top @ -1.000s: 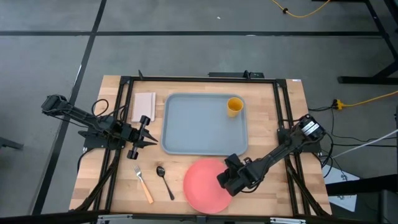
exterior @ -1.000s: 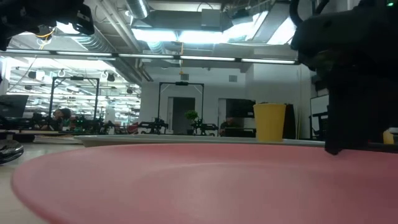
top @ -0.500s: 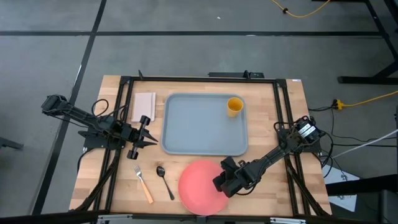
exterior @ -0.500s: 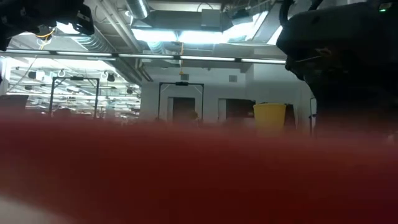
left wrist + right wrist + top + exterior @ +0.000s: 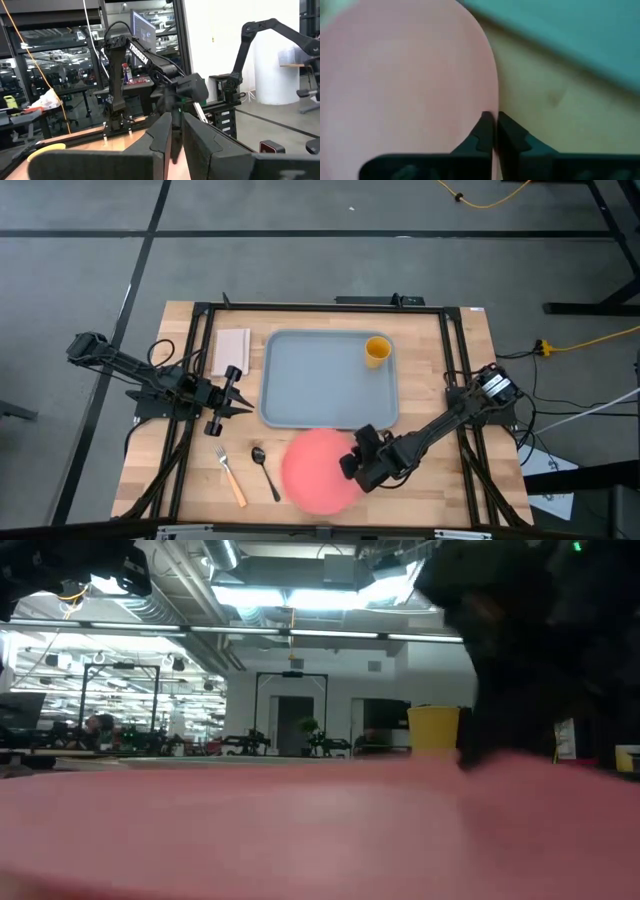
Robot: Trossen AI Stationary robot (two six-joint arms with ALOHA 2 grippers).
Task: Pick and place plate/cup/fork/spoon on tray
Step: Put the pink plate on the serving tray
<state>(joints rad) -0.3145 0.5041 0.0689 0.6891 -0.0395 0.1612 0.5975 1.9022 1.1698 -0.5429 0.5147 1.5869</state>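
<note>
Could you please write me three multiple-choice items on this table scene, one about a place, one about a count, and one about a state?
1. Where does the cup stand?
A. in a far corner of the tray
B. on the pad
C. beside the fork

2. How many utensils lie on the bare table?
A. none
B. two
C. four

3. How is the right gripper?
A. wide open above the tray
B. shut on the plate rim
C. shut on the spoon

Key: 1 A, the high view shows the cup inside the tray's rim. 2 B, the fork and spoon. 3 B, the right wrist view shows fingers pinching the rim.
</note>
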